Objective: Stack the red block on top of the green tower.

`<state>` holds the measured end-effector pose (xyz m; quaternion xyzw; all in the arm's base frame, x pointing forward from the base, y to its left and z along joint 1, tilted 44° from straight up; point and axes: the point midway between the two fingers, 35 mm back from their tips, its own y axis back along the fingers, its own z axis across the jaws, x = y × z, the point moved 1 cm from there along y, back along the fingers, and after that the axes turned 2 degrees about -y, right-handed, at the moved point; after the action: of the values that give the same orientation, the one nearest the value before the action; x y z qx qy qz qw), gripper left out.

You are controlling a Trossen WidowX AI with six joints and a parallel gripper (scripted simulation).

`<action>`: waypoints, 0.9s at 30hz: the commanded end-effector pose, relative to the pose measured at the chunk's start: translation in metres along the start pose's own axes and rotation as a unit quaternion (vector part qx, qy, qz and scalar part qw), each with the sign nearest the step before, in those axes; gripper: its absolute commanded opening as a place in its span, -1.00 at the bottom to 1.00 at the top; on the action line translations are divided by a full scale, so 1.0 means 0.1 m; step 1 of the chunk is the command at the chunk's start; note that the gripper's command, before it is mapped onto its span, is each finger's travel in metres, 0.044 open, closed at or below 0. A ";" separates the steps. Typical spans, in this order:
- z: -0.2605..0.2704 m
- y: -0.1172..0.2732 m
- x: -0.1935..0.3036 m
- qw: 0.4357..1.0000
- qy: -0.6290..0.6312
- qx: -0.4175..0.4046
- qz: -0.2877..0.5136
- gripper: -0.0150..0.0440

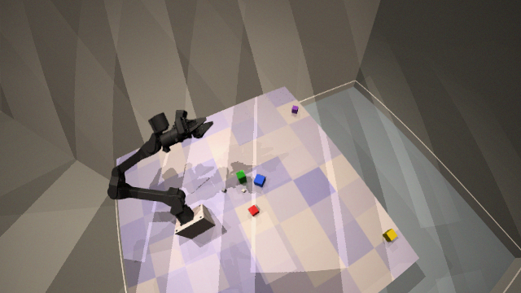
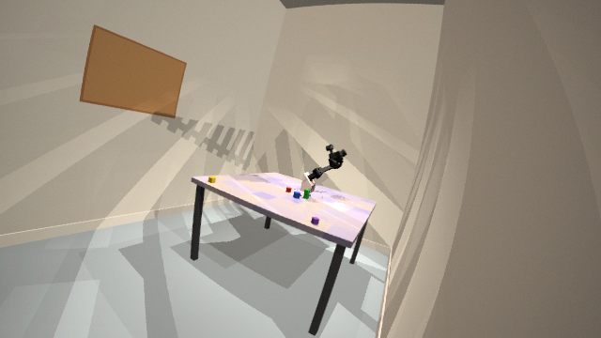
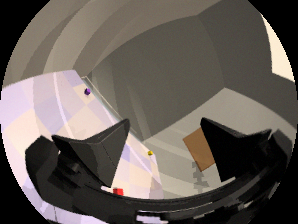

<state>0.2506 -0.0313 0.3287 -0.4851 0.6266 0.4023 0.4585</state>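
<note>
Lying square and flat, the red block (image 1: 253, 210) sits apart from the raised, spread, unladen gripper (image 1: 202, 127).

1. Your table (image 1: 309, 228) carries a checkered top of pale lilac and cream squares, streaked with lighter bands; its legs are black.
2. The red block (image 1: 253, 210) is plain bright red.
3. The green tower (image 1: 241, 176) is solid green; the blue block (image 1: 260, 180) next to it is plain blue.
4. You will find a yellow block (image 1: 390, 234) and a purple block (image 1: 295, 109), each one flat colour.
5. The arm (image 1: 138, 163) and gripper (image 1: 201, 127) are matte black; the base (image 1: 197, 221) is off-white.
6. The wall panel (image 2: 132, 71) is orange-brown, the walls beige-grey, the floor (image 2: 141, 291) blue-grey.
</note>
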 end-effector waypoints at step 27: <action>0.37 -0.97 1.67 0.910 0.048 -0.202 0.359 1.00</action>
<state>0.3309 -0.0537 0.1637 -0.3406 0.6909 0.6167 0.1622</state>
